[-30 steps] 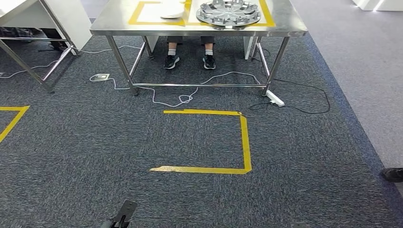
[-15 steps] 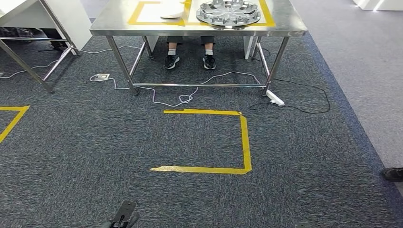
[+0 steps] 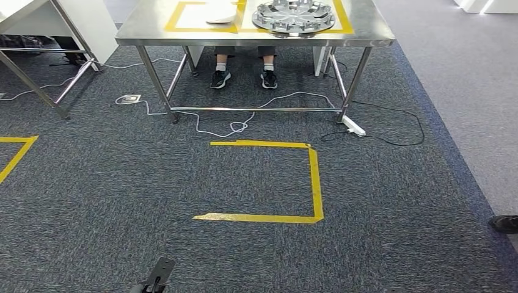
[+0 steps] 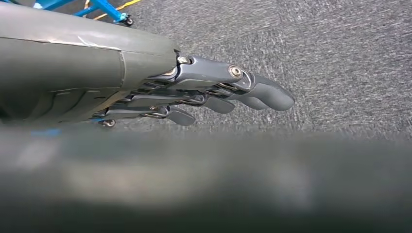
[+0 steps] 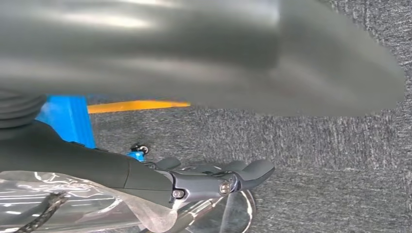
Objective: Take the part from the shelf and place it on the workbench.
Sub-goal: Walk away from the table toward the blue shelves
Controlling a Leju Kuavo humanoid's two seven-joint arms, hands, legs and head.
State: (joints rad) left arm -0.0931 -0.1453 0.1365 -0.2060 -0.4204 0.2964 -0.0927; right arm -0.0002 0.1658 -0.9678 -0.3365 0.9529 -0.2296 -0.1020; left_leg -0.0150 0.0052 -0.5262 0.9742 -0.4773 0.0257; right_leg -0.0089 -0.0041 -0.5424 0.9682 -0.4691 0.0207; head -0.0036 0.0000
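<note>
Head view: a stainless-steel table (image 3: 366, 41) stands at 12 o'clock on the dark grey carpet floor (image 3: 110, 201). On its tabletop a silver round spoked wheel-cover part (image 3: 293, 15) lies inside a yellow tape outline (image 3: 344, 23). Just beside it, at its 9 o'clock, lies a white rounded object (image 3: 221, 12). Under the table a person's two black shoes (image 3: 221, 78) rest on the carpet. A white cable (image 3: 201, 122) and a white power strip (image 3: 354, 126) lie by the table legs. An open yellow tape bracket (image 3: 314, 183) marks the carpet at centre. Another black shoe (image 3: 506, 224) shows at 4 o'clock.

Left hand (image 4: 194, 92): it hangs over the carpet. Its dark fingers (image 4: 265, 94) are stretched out straight, side by side, with nothing in them.

Right hand (image 5: 194, 182): its fingers (image 5: 255, 171) are extended and are empty, over the carpet. Clear plastic film (image 5: 73, 204) shows beside the hand. A blue metal frame (image 5: 68, 121) stands behind the hand.
</note>
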